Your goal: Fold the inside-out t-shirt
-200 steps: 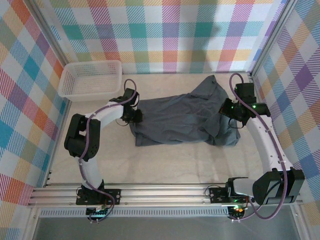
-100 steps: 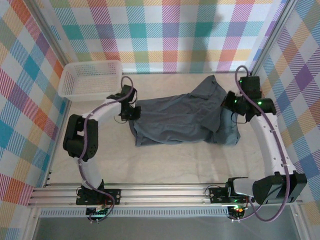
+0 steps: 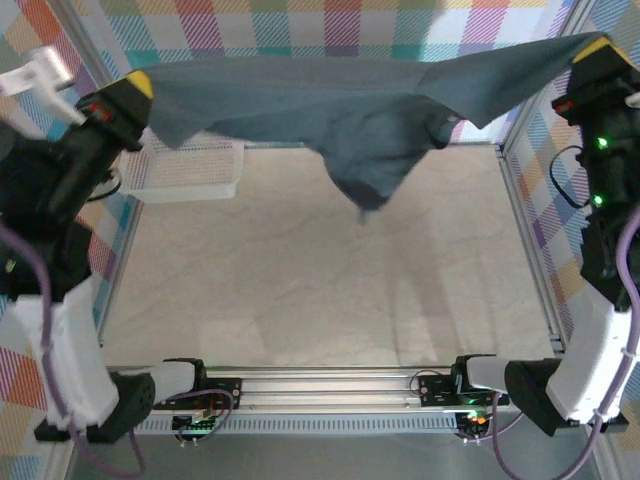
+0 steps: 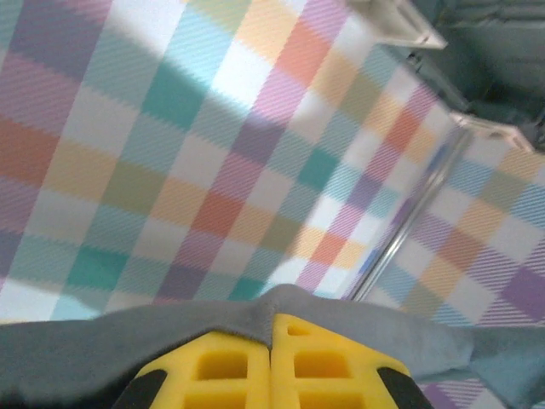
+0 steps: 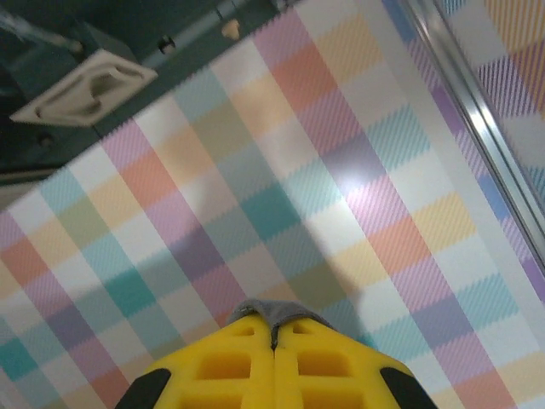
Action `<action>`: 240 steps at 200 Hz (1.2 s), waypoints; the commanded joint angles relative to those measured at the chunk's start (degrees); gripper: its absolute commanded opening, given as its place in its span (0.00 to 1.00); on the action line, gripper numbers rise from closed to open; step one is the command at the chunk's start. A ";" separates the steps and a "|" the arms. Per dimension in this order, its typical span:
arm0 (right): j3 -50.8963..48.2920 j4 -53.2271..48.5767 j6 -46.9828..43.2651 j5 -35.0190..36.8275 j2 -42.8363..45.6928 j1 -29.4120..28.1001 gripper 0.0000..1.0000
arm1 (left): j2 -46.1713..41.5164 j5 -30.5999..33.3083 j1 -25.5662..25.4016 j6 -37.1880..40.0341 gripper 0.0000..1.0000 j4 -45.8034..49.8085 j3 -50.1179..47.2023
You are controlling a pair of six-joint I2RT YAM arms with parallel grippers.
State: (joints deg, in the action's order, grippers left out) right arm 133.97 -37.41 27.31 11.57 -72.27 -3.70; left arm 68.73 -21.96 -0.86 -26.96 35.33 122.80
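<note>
Two ends of the inside-out t-shirt [image 3: 350, 110] are pinched by the left gripper [image 3: 138, 84] and the right gripper [image 3: 597, 47]; even lowering is advised.

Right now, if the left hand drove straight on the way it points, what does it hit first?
The left hand, shut on the t-shirt edge, points at the plaid wall. I see nothing else in that line, so the wall likely comes first; depth is unclear.

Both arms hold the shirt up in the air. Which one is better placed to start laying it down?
Probably right: the right gripper holds the t-shirt away from the basket, while the left gripper appears just above it, where cloth could snag.
</note>
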 commanded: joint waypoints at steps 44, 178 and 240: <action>7.07 6.23 -1.91 -2.18 -6.59 0.44 0.00 | 4.72 3.24 0.18 -1.17 0.00 5.60 1.55; 31.44 36.94 8.74 -11.89 -39.29 13.88 0.00 | 45.30 1.12 0.07 -3.37 0.00 -5.11 41.46; 20.33 20.16 13.93 -25.81 -32.75 14.16 0.00 | 33.34 -2.26 -0.43 3.83 0.00 -1.14 18.69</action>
State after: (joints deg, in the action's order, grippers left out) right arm 160.40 -10.57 38.68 -5.74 -109.01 10.07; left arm 108.16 -22.44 -0.97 -28.03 33.98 154.54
